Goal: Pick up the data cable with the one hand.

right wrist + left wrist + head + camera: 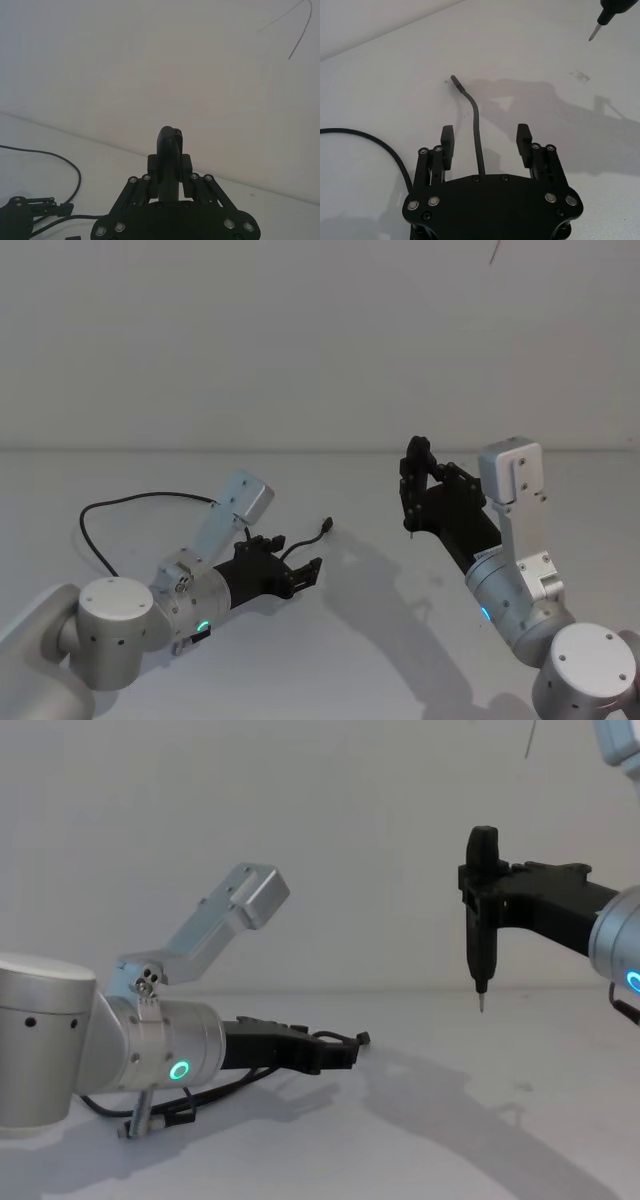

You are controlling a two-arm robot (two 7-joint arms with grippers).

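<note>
Head view count: 2 grippers, 1 data cable (120, 502), 1 white table (330, 660). My left gripper (297, 557) sits low over the table at approx 7 o'clock in the pic. It points toward 2 o'clock w/ its jaws spread wide and holds nothing.

Left wrist view has the cable's last stretch running straight up the gap between my 2 fingers (448, 140), touching neither. Its end plug (326, 527) lies on the table just past the fingertips, toward 1 o'clock of them. The rest of the cable loops out toward 10 o'clock of the gripper and curves back beside my left arm.

My right gripper (483, 910) hangs in the air well apart, approx 2 o'clock of the left one. Its jaws are drawn together, w/ 1 slim upright pen-like piece (481, 970), pale tip down, clear of the table.

Hard to see: the cable's mid part is hidden behind my left arm and I can't make out a 2nd plug. In chest view my right arm is cut off at the edge. 1 green ring light (179, 1070) glows on the left wrist.
</note>
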